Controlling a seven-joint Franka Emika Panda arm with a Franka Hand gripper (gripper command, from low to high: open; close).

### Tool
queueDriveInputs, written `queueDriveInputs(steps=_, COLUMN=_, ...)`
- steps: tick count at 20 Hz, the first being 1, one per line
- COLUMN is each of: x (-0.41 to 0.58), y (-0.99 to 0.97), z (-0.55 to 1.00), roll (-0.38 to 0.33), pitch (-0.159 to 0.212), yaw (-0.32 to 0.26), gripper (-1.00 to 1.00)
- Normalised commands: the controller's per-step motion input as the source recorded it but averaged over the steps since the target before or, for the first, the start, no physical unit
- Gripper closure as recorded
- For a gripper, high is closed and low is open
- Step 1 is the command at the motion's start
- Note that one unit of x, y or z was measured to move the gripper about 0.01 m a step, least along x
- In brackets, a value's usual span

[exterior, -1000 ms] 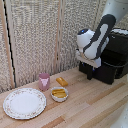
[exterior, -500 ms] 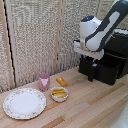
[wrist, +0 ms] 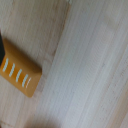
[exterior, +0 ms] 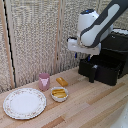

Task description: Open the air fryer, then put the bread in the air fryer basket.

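Note:
The black air fryer point(exterior: 112, 55) stands at the exterior view's right. Its air fryer basket point(exterior: 102, 69) is pulled out, and the air fryer handle point(exterior: 91, 74) juts from the drawer's front. The golden-orange bread point(exterior: 61, 81) lies on the wooden table between the pink cup and the fryer. In the wrist view the bread point(wrist: 19, 75) shows as an orange slab with pale stripes. My gripper point(exterior: 79, 54) hangs under the white plate of the arm, above the table, left of the handle and above and right of the bread. It touches neither. Its fingers are too small to read.
A pink cup point(exterior: 44, 81) stands left of the bread. A white bowl point(exterior: 59, 94) holding pale yellow sticks sits just in front of it. A patterned plate point(exterior: 24, 103) lies at the front left. A woven screen point(exterior: 35, 40) closes off the back.
The arm has risen and drifted slightly toward the exterior view's left, away from the fryer's drawer. The drawer stays pulled out and the bread has not moved.

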Motion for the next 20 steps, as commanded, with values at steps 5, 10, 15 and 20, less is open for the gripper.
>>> queueDriveInputs(steps=5, x=0.43, y=0.34, z=0.13, roll=0.0, pitch=0.141, yaw=0.133, gripper=-1.0)
queueDriveInputs(steps=10, x=0.36, y=0.26, z=0.11, roll=0.022, pitch=0.174, yaw=0.19, gripper=-1.0)
queueDriveInputs(steps=15, x=0.349, y=0.18, z=0.1, roll=0.058, pitch=0.176, yaw=0.193, gripper=-1.0)
queueDriveInputs(steps=20, x=0.34, y=0.14, z=0.03, roll=0.093, pitch=0.154, yaw=0.205, gripper=-1.0)
